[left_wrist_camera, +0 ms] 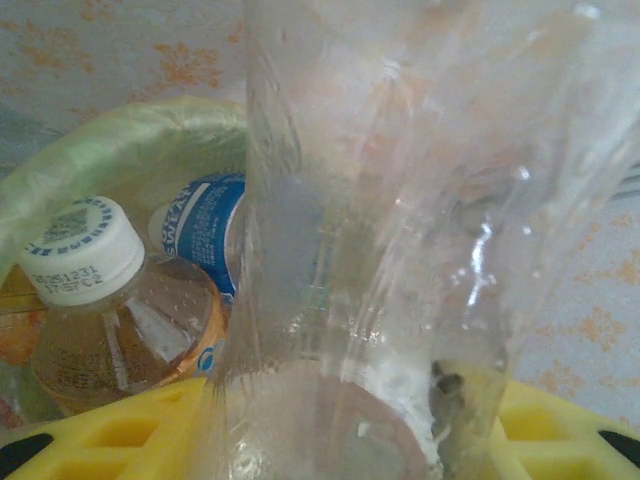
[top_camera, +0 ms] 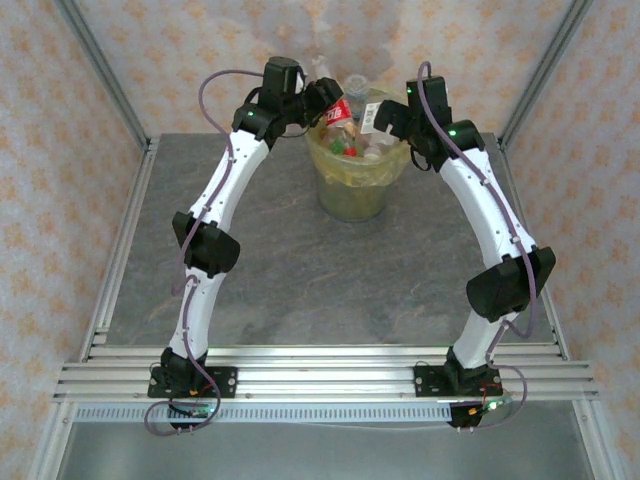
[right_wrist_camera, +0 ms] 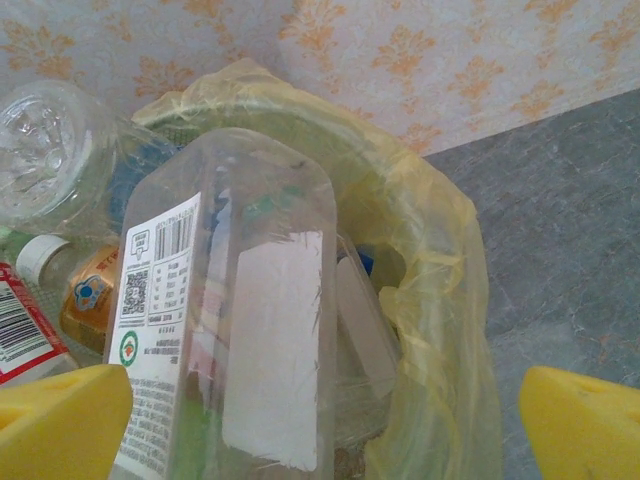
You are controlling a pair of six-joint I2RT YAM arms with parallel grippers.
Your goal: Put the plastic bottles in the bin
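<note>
Bin [top_camera: 352,195] at 12 o'clock on the surface [top_camera: 300,265], bottles [top_camera: 350,143] heaped inside. L jaws clamp a clear bottle [left_wrist_camera: 400,250] over its 10 o'clock rim; R jaws gape wide, holding nothing. Drop step, prob.: L must open next.

Round pale yellow-green plastic bin [top_camera: 352,195], mottled dark grey stone-look desk [top_camera: 300,270], cream wall [top_camera: 200,40] sprigged with orange flowers.
The bin's bag [right_wrist_camera: 440,330] is translucent yellowish. There is a clear plastic bottle with a red label [top_camera: 338,110], a clear bottle with a white barcode label [right_wrist_camera: 230,330], a bottle with a blue, white-lettered label [left_wrist_camera: 205,235], and an amber-tinted bottle [left_wrist_camera: 120,340] whose white cap [left_wrist_camera: 85,250] is printed in dark blue. The arms [top_camera: 228,180] are white with black joints.
</note>
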